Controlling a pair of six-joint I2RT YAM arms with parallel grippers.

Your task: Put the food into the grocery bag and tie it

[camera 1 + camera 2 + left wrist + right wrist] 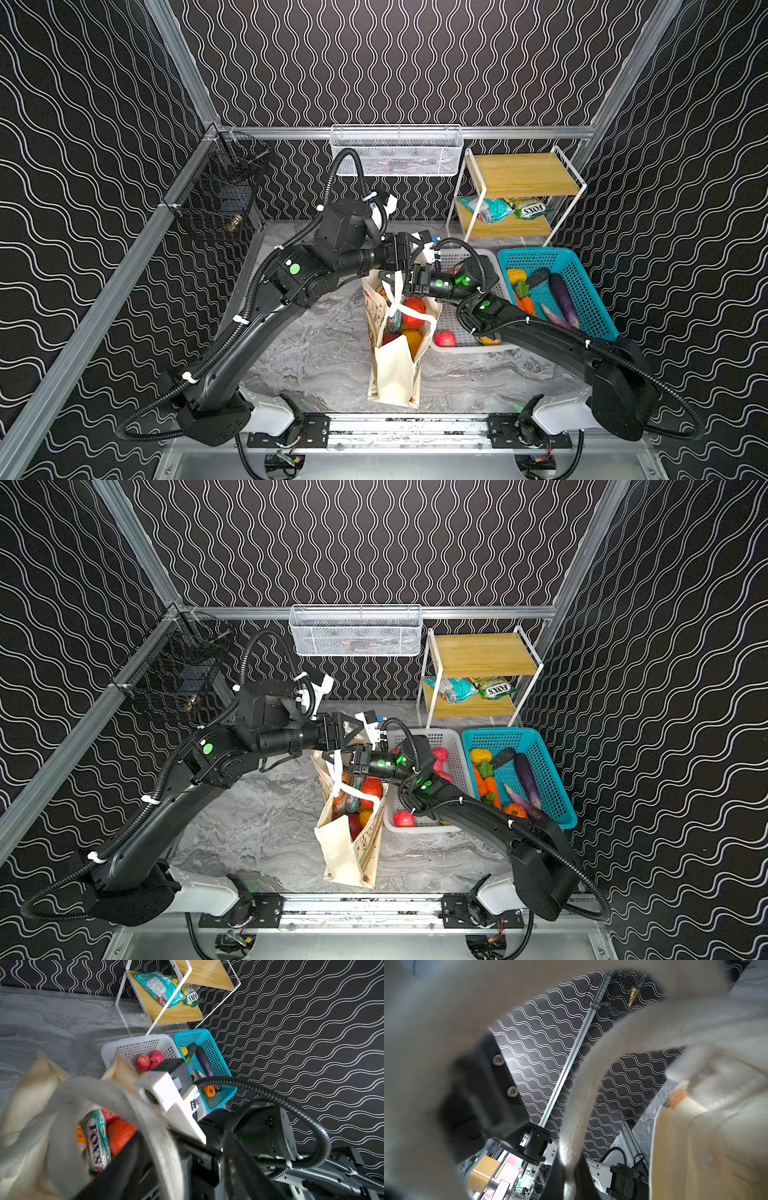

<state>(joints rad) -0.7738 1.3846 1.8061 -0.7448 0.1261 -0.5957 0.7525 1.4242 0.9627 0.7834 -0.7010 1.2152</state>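
Right jaws: the right gripper point(343, 757) is squeezing shut on the cream handle point(397, 291). In the right wrist view the strap is running down between its dark fingers.
Left jaws: the left gripper point(353, 729) is holding nothing and its jaws are standing apart. It is hanging just beside the right gripper, over the far end of the bag.
Bag: the grocery bag point(395, 374) is standing in the middle of the table with its mouth open. It is standing just beside the white basket.
Food in the bag: a red tomato point(413, 311) and a yellow-orange fruit point(411, 338) are lying inside. In the left wrist view a FOX'S packet point(96, 1140) is showing in there too.
White basket: the white basket point(457, 351) is sitting to the right of the bag, and pink-red fruits point(143, 1061) are lying in it.
Teal basket: the teal basket point(582, 266) is sitting just to the right of the white one. A purple eggplant point(563, 299) and carrots point(525, 303) are lying in it.
Shelf: a white-framed wooden shelf point(519, 174) is standing in the back right corner, and two shiny packets point(528, 208) are lying on its lower board.
Table: the table point(311, 353) is looking like grey marble.
Walls: black walls point(395, 62) with white wavy lines are closing in three sides. A white wire basket point(395, 153) is hanging on the back bar, and a black wire basket point(220, 195) is hanging on the left wall.
Front: both arms are sitting on a metal rail point(407, 428) at the near edge.
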